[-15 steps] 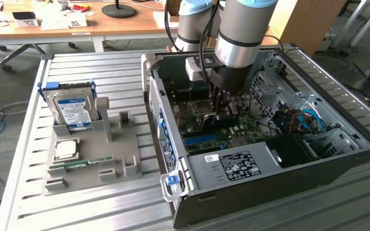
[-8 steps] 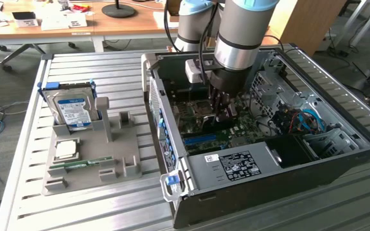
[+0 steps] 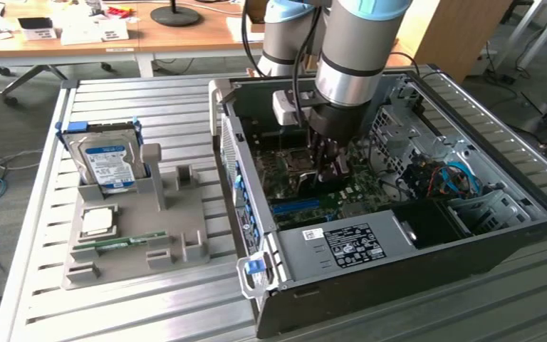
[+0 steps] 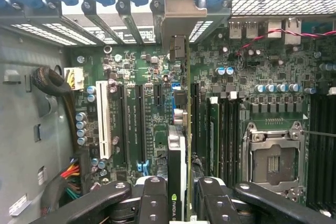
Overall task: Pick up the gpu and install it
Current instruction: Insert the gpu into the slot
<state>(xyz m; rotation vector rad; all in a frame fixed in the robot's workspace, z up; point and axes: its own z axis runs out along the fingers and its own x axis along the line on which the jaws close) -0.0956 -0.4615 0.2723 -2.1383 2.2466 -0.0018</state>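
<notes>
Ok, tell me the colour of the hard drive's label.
Blue and white; the hard drive's label shows best in the exterior view.

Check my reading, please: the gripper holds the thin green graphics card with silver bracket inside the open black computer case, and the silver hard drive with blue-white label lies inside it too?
One part is wrong. The exterior view shows the silver hard drive standing in the grey plastic holder outside the black computer case. The gripper does hold the green graphics card inside it.

One graphics card, one hard drive, one memory stick, one grey holder tray, one open computer case, one robot arm, one table.
</notes>
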